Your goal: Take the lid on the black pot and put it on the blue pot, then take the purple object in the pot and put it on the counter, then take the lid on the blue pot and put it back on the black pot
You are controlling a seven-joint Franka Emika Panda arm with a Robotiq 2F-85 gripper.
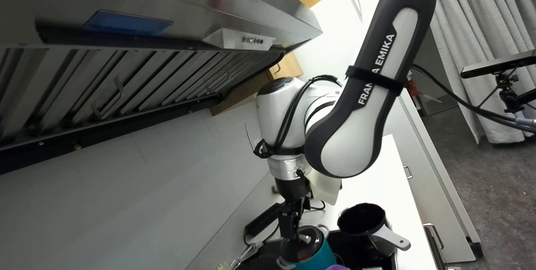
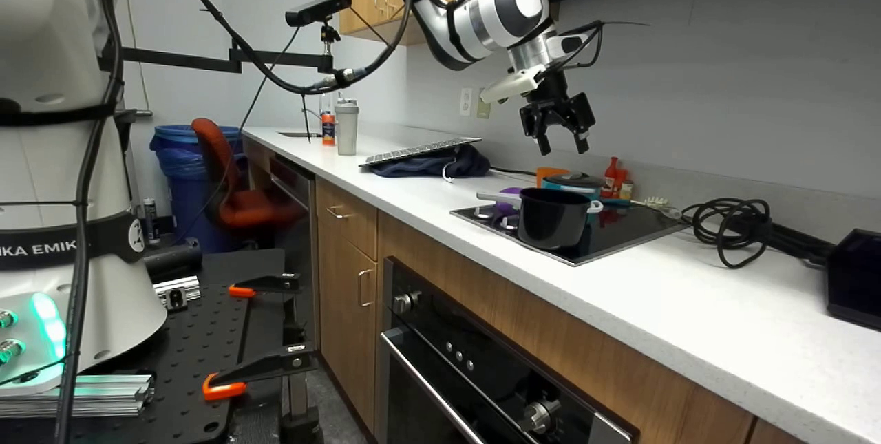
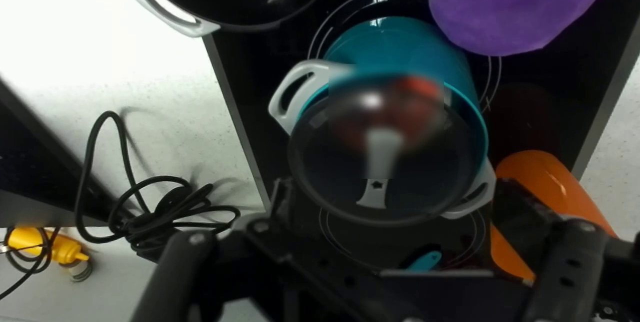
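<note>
Purple object, one lid, two pots

Arm slanting down from above, wrist bent, jaws hanging below it, spread well apart, fingertips pointing downward

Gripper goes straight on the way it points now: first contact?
Likely the lid on the blue pot, which shows ahead of the open gripper in the wrist view. Depth is unclear; the fingers might straddle it.
</note>
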